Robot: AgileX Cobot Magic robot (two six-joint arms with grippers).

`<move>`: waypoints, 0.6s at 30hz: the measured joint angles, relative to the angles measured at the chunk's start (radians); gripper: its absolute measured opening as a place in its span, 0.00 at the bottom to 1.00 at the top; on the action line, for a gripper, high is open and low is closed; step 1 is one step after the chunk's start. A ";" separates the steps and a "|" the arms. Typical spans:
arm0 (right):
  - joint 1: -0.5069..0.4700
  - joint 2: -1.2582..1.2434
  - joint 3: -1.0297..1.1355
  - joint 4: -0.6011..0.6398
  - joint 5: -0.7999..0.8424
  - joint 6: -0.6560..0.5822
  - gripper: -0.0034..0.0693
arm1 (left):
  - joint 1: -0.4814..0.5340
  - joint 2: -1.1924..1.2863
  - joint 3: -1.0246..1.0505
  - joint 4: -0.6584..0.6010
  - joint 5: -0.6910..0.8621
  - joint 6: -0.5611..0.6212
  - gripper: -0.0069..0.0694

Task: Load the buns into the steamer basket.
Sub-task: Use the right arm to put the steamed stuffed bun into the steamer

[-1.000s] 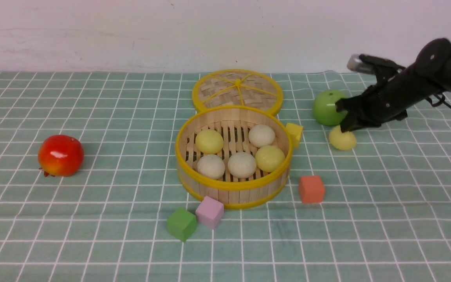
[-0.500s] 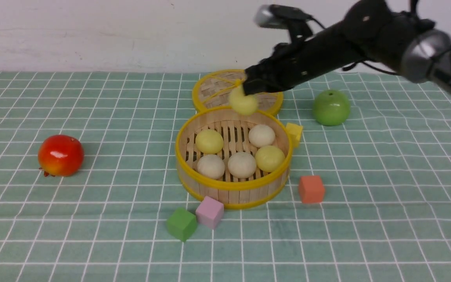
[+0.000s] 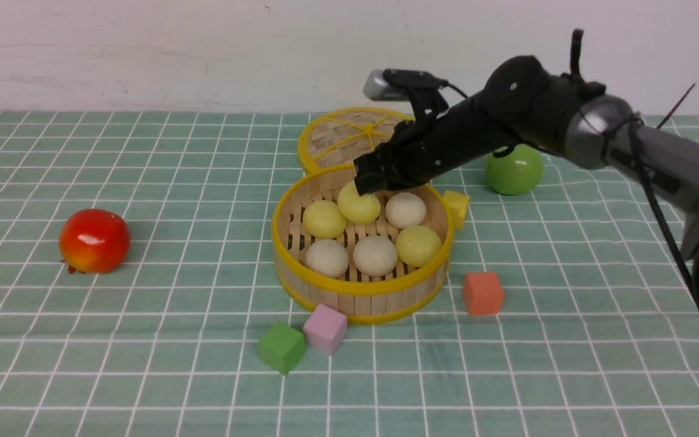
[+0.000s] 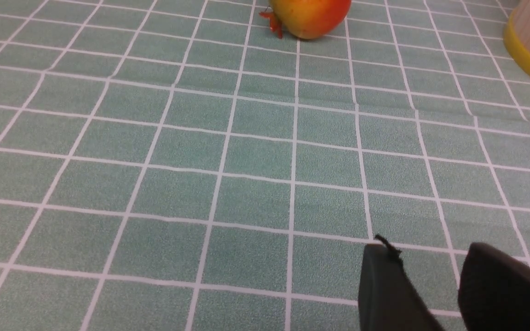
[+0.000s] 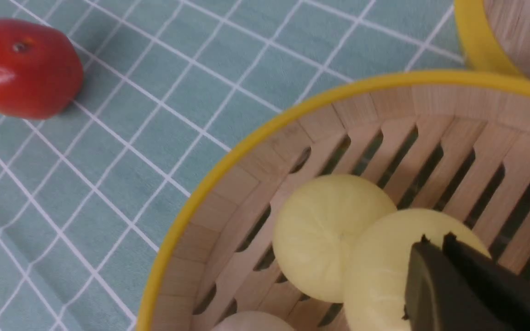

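Observation:
The steamer basket (image 3: 361, 288) stands mid-table, its rim also showing in the right wrist view (image 5: 246, 142). Several buns lie on its slats, among them a pale yellow bun (image 3: 324, 218) and a beige-white bun (image 3: 374, 255). My right gripper (image 3: 366, 185) reaches in over the far rim, shut on the edge of another pale yellow bun (image 3: 358, 204). This held bun (image 5: 380, 271) hangs low inside the basket against its yellow neighbour (image 5: 325, 230). My left gripper (image 4: 426, 250) is open and empty above bare cloth, off the front view.
The woven lid (image 3: 349, 136) lies behind the basket. A green apple (image 3: 516, 170) sits back right and a red fruit (image 3: 94, 240) far left. Yellow (image 3: 457, 206), orange (image 3: 482, 293), pink (image 3: 324, 328) and green (image 3: 281, 347) cubes ring the basket.
The right gripper lifted the yellow bun from beside the green apple, carried it left over the lid, and lowered it into the back of the basket. The left arm's view gives no earlier frame.

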 joint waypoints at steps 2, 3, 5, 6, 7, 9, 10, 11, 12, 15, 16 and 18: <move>0.000 0.016 0.000 0.000 -0.004 0.000 0.05 | 0.000 0.000 0.000 0.001 0.000 0.000 0.40; 0.000 0.019 0.000 0.000 -0.005 0.000 0.05 | 0.000 0.000 0.000 0.001 0.000 0.000 0.40; 0.000 0.019 0.000 0.000 -0.009 0.000 0.05 | 0.000 0.000 0.000 0.001 0.000 0.000 0.40; 0.000 0.019 0.000 0.000 -0.010 0.000 0.05 | 0.000 0.000 0.000 0.001 0.000 0.000 0.40; 0.000 0.019 0.000 0.000 -0.014 0.000 0.05 | 0.000 0.000 0.000 0.001 0.000 0.000 0.40; 0.000 0.019 0.000 0.000 -0.018 0.000 0.05 | 0.000 0.000 0.000 0.001 0.000 0.000 0.40; -0.001 0.019 0.000 0.000 -0.018 0.000 0.05 | 0.000 0.000 0.000 0.001 0.000 0.000 0.40; -0.002 0.019 0.000 0.000 -0.017 0.000 0.05 | 0.000 0.000 0.000 0.001 0.000 0.000 0.40; -0.003 0.019 0.000 0.000 -0.014 0.000 0.05 | 0.000 0.000 0.000 0.001 0.000 0.000 0.40; -0.006 0.019 0.000 0.000 -0.006 -0.002 0.05 | 0.000 0.000 0.000 0.001 0.000 0.000 0.40; -0.011 0.019 0.000 0.000 -0.001 -0.002 0.05 | 0.000 0.000 0.000 0.001 0.000 0.000 0.40; -0.017 0.017 0.000 0.000 -0.001 -0.002 0.05 | 0.000 0.000 0.000 0.001 0.000 0.000 0.40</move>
